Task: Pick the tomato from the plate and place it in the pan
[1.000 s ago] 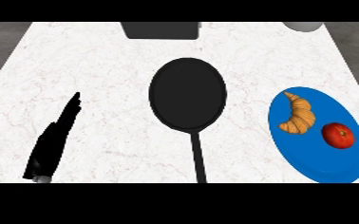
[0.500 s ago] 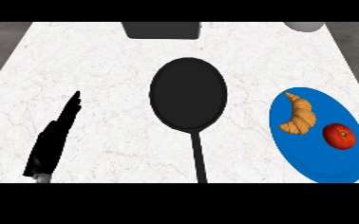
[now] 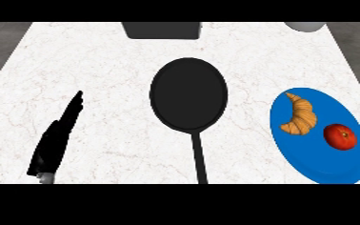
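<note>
the tomato point(image 3: 340, 136) sits on the blue plate point(image 3: 302, 159) at 3 o'clock of the pan point(image 3: 188, 94), untouched, as only the left hand point(image 3: 57, 137) shows, fingers straight and released, resting at 8 o'clock.

A kitchen — the white marble counter point(image 3: 105, 76) carries a black pan point(image 3: 188, 95) and a blue plate point(image 3: 309, 167) with a croissant point(image 3: 300, 117) and a tomato point(image 3: 340, 136).
</note>
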Robot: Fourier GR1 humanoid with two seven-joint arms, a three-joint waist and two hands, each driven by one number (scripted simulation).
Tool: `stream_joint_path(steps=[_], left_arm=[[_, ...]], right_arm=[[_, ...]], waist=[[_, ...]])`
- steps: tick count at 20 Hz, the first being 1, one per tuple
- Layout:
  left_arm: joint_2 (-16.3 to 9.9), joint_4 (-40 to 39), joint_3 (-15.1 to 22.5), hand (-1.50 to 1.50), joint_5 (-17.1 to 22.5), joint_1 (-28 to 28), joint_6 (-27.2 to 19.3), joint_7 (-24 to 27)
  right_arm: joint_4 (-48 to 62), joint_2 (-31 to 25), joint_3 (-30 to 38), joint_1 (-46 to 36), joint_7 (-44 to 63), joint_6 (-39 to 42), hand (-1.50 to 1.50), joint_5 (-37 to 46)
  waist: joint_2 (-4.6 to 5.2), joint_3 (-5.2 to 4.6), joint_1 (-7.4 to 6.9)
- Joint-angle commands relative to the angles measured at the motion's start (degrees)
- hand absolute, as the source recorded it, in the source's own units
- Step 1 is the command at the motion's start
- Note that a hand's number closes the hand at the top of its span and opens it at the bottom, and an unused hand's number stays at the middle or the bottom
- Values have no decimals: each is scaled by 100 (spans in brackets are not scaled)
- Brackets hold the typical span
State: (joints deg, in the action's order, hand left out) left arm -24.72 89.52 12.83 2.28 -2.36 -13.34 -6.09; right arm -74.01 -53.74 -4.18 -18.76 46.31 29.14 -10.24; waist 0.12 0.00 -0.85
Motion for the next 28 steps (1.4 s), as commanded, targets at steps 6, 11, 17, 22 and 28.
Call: stream_joint_path(steps=[6, 11, 17, 22, 28], left_arm=[[87, 271, -314, 0, -96, -157, 213, -176], [435, -193, -145, 0, -438, 5, 119, 102], [470, -105, -320, 0, -432, -242, 292, 204], [416, 66, -503, 0, -343, -284, 513, 103], [435, 441, -575, 0, -425, -276, 659, -269]], right_arm=[[268, 632, -184, -424, 521, 447, -150, 470], [170, 977, -441, -442, 934, 385, -150, 675], [120, 923, -339, -247, 1011, 619, -150, 760], [447, 960, -296, -335, 1116, 833, -150, 869], [1074, 1303, -352, -384, 664, 733, -150, 1363]], waist=[[-11, 1, 30], [-12, -3, 76], [-19, -3, 86], [-15, -2, 61], [-8, 2, 24]])
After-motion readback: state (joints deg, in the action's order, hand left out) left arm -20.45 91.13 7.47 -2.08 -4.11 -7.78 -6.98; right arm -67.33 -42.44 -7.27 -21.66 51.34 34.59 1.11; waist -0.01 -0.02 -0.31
